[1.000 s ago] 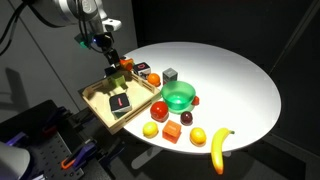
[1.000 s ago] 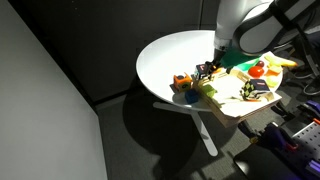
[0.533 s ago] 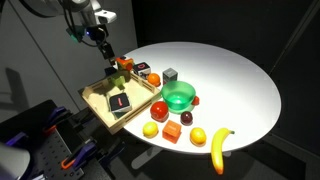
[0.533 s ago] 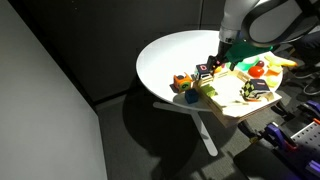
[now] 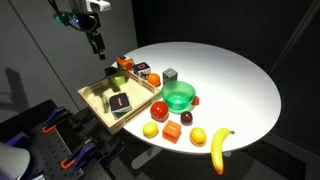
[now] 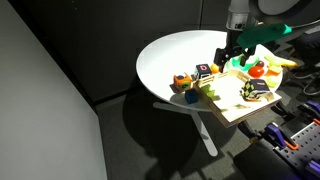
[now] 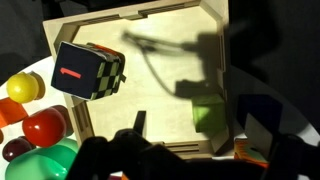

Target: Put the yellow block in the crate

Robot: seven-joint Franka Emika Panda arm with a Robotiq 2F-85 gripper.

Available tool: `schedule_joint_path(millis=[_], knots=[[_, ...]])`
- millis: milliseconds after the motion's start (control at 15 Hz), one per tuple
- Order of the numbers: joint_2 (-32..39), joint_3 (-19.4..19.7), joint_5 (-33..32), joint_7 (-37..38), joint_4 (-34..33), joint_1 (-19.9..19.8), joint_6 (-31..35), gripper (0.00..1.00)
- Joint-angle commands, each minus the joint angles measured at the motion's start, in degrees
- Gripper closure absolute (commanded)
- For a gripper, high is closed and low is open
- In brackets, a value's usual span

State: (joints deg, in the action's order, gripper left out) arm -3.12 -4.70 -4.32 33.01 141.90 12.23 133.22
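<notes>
the dark two-fingered hand hangs in the air above the far end of the shallow light-wood crate, clear of everything below it; an exterior view from the opposite side shows it raised over the same spot. its fingers stand apart and nothing is between them. in the wrist view they are only dark shapes along the bottom edge, and their shadow falls across the crate's floor.

the small yellow-green block lies on the floor of the crate, close to one wall and partly in that shadow; in an exterior view it sits near the corner beneath the hand. a black cube with a red mark rests in the crate too, well apart from the block.

the crate sits at the edge of the round white tabletop. just beside it on the tabletop are a green translucent bowl and a small grey cube; a yellow banana lies near the front rim.
</notes>
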Motion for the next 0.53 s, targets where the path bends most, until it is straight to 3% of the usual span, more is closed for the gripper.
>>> schedule_joint_path(millis=[0,467], knots=[[-4.1,-1.7,0.2,-1.5,0.3,-2.2,-3.2,0.00],[-4.6,-2.9,0.3,-0.7,0.0,-3.5,-1.7,0.00]])
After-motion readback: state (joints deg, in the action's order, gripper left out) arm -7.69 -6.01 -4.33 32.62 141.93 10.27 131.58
